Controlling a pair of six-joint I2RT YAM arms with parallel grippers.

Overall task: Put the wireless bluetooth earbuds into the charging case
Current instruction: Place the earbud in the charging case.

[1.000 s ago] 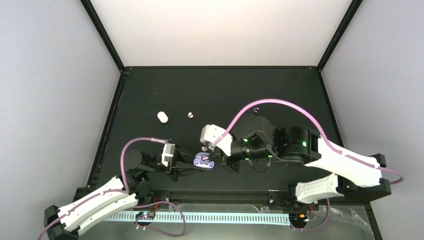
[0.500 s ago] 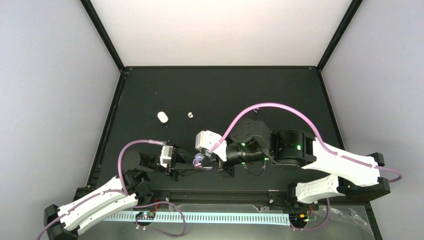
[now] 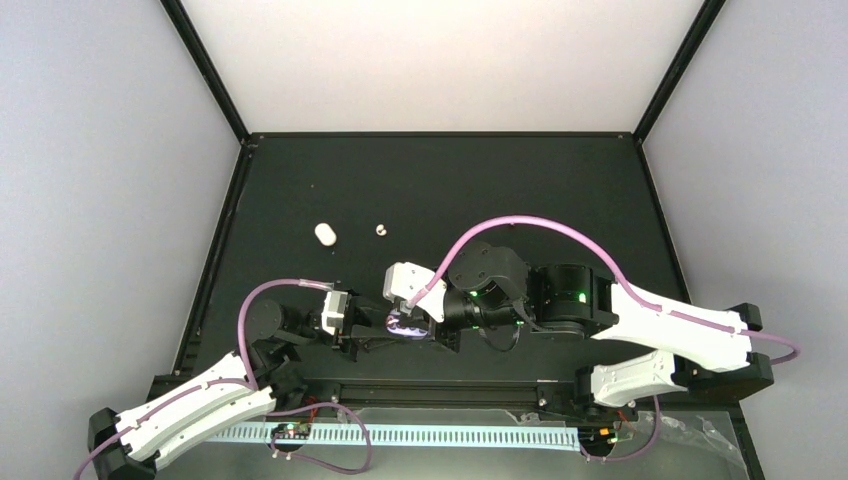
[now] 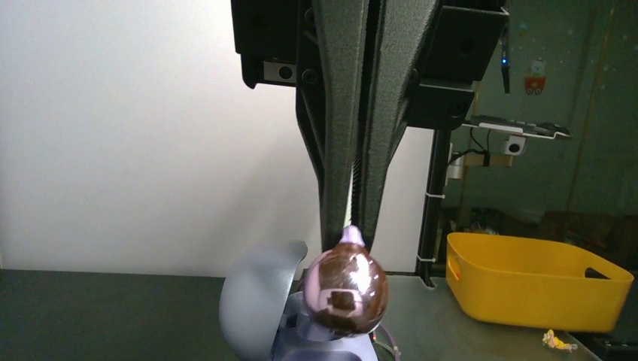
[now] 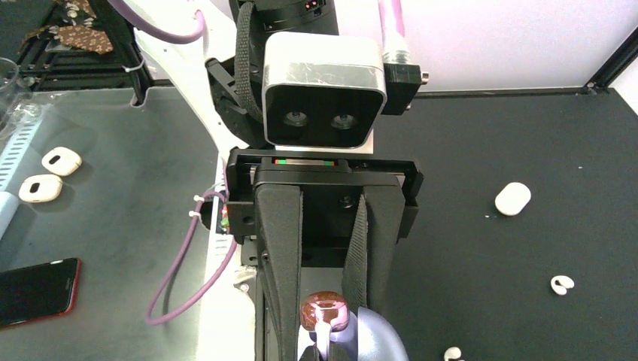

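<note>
No text, label, brand or number is legible in any view.

A black table [image 3: 440, 190] sits between pale grey walls [image 3: 100, 200]

White-shelled arms [image 3: 680, 330] with black joints [image 3: 565, 295] and lilac cables [image 3: 530, 219].

Centre: left gripper [image 5: 323, 335] below its wrist camera [image 5: 323, 90], jaws flanking a lilac earbud [image 5: 323, 310] over the open charging case [image 5: 380, 342]; white earbuds [image 5: 561, 284] on the bench [image 5: 489, 135], lower right.
</note>
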